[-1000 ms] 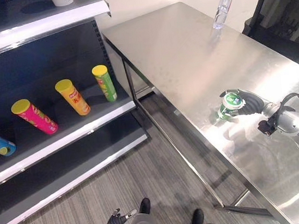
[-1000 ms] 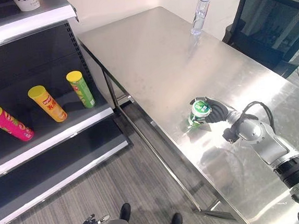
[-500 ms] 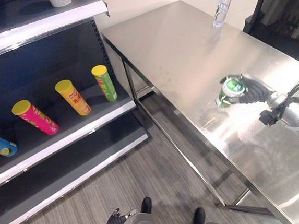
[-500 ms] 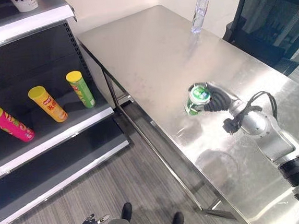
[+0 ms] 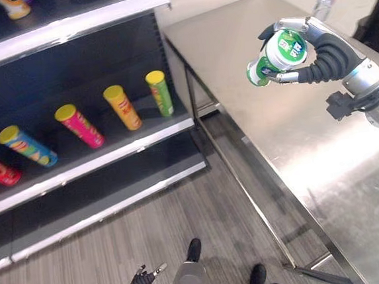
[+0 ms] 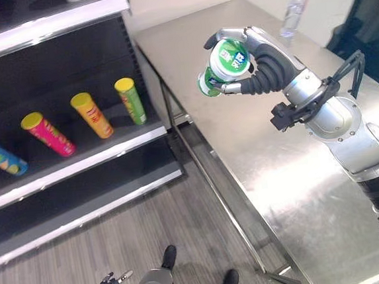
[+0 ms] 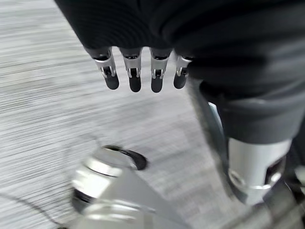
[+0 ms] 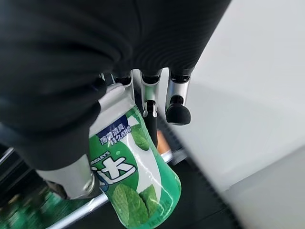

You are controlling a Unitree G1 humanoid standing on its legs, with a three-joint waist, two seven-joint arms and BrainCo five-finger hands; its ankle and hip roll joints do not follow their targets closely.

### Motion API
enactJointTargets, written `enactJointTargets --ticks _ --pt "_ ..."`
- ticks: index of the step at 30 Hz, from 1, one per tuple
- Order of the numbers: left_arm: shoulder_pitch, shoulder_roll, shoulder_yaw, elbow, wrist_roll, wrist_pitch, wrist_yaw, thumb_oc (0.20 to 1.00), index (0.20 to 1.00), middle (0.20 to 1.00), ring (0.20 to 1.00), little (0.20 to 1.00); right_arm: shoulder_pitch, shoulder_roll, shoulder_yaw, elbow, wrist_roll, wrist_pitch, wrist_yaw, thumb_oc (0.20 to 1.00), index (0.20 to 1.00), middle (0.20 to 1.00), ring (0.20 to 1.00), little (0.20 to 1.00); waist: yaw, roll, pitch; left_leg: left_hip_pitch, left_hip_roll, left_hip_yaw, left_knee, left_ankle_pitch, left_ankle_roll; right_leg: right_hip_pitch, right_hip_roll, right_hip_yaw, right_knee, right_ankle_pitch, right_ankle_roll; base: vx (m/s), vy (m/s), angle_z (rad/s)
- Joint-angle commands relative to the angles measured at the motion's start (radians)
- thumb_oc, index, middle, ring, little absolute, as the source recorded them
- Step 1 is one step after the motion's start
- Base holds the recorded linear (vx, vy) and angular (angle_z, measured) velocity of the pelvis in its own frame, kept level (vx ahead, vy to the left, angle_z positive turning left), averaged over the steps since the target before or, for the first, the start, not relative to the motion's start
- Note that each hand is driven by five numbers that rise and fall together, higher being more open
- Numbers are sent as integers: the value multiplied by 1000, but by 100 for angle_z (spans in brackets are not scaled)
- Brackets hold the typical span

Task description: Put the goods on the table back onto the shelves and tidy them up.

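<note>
The dark metal shelving unit with white-edged boards stands to the robot's left; the stainless-steel bench runs along its right, the two separated by a strip of grey floor. On the middle shelf board a row of tall crisp tubes stands upright: a green tube with a yellow lid nearest the bench, then an orange-yellow tube, a pink tube and a blue-and-yellow tube. A clear plastic water bottle stands at the far end of the bench.

The task item, a green-and-white cylindrical canister with a white lid, is clear of the bench top, held in the air above its shelf-side edge. The right hand is curled round it, fingers over the top and thumb beneath. The canister's long axis is tilted, lid end toward the hand and up, base pointing down toward the shelves.

The shelf lies to the left of the held canister, across the floor gap. The exact free slot beside the green tube is hard to judge from these views.

The left hand hangs low over the floor, fingers straight and holding nothing, so the right arm is the one placed to make the delivery.
</note>
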Motion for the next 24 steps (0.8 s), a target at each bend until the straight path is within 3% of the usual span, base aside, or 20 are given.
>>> enactJointTargets --ticks 1,5,7,9,13,15,16,19,24 --pt "-12 41 -36 -10 -6 -22 10 1000 1000 1000 1000 1000 -67 -29 8 -49 -8 -52 -60 200 200 200 200 200 -14 -48 -48 49 138 133 54 41 -90 -95 -56 33 199 -173 82 -93 214 69" --pt "-28 47 -38 -27 23 -29 19 1000 1000 1000 1000 1000 -32 -87 -21 -57 -24 -53 -65 200 200 200 200 200 -60 -59 -70 74 238 209 88 60 -113 -106 -123 -8 202 -152 102 -74 269 71" --pt "-26 48 -40 -36 25 -30 19 1000 1000 1000 1000 1000 -22 -103 -30 -59 -20 -53 -63 200 200 200 200 200 -69 -59 -74 85 245 211 99 46 -118 -105 -138 -15 197 -144 108 -58 268 58" --pt "-46 58 -41 -38 44 -32 13 1000 1000 1000 1000 1000 -17 -131 -61 -62 -11 -55 -60 200 200 200 200 200 -95 -49 -97 89 226 274 104 7 -124 -96 -183 -30 160 -91 139 -46 473 66" --pt "-68 97 -30 -23 68 -26 21 1000 1000 1000 1000 1000 -69 -105 -48 -57 -25 -52 -76 200 200 200 200 200 -84 -71 -95 62 150 284 152 -83 -101 -111 -275 -15 134 7 169 -65 336 22" --pt "-75 106 -21 -19 69 -27 29 1000 1000 1000 1000 1000 -96 -98 -28 -54 -37 -52 -85 200 200 200 200 200 -83 -77 -93 60 136 292 152 -90 -94 -127 -294 -7 135 32 173 -35 215 31" --pt "-88 126 -11 -17 65 -27 34 1000 1000 1000 1000 1000 -135 -94 -2 -53 -42 -51 -98 200 200 200 200 200 -82 -88 -92 66 113 303 135 -92 -81 -150 -302 29 140 52 173 -27 217 20" --pt "-99 149 -15 -17 69 -29 31 1000 1000 1000 1000 1000 -159 -110 6 -57 -44 -47 -99 200 200 200 200 200 -86 -103 -92 74 88 290 102 -84 -62 -184 -240 164 167 27 173 11 205 5" --pt "-114 164 -39 3 77 -27 19 1000 1000 1000 1000 1000 -183 -135 14 -43 -3 -50 -91 200 200 200 200 200 -98 -123 -87 81 44 256 78 -84 -29 -191 -108 287 189 -60 161 57 103 16"
